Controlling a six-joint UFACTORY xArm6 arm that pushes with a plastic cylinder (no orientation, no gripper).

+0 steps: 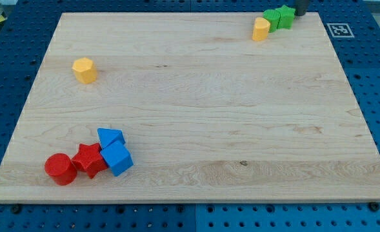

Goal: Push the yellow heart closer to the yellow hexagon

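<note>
The yellow heart [260, 29] lies near the view's top right on the wooden board [196, 109]. It touches a green block [271, 19], which touches a green star [284, 17] on its right. The yellow hexagon [84, 69] sits far off at the view's upper left. My tip [300, 13] is at the view's top edge, just right of the green star and close to it. Only the rod's lowest part shows.
A red cylinder [60, 169], a red star [89, 159], a blue triangular block [110, 137] and a blue cube [117, 159] cluster at the view's bottom left. A marker tag [339, 29] sits off the board's top right corner.
</note>
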